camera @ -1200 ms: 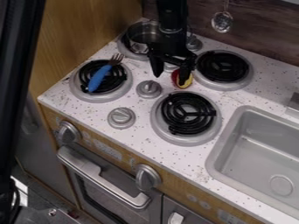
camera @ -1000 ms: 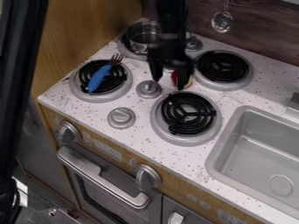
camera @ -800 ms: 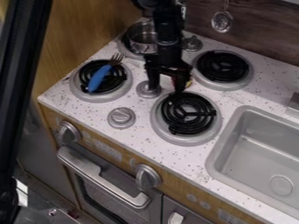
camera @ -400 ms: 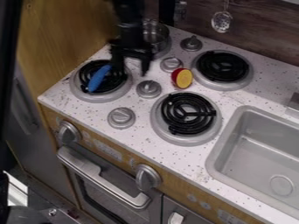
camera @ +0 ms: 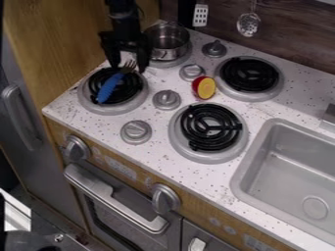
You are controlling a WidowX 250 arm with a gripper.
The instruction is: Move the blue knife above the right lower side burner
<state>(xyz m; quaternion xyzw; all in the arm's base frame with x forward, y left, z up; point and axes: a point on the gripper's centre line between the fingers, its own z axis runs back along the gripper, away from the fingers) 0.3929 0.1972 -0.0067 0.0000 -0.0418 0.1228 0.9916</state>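
Your hand (camera: 129, 66) has swung left from the middle of the stove to the lower left burner (camera: 87, 99), and the red-and-yellow piece (camera: 204, 88) it partly covered is now in full view. The fingers point down and stand apart, one on each side of the fork's tines; you can't tell whether they touch it

At the left corner of the worktop (camera: 157, 159), you have the blue-handled fork (camera: 109, 88) lying aslant on the lower left burner, handle toward the front edge and tines toward the back. It shows tines, where your task says knife. Next, a metal pot (camera: 167, 41) sits on the upper left burner (camera: 173, 62), near the back edge. Four grey knobs (camera: 136, 132) run between the left and right burners, from near the front edge toward the back edge. The red-and-yellow piece lies to the right of them, between the lower right burner (camera: 208, 128) and the upper right burner (camera: 249, 76). Further right you see the grey sink (camera: 243, 169), set into the worktop and reaching toward its front edge
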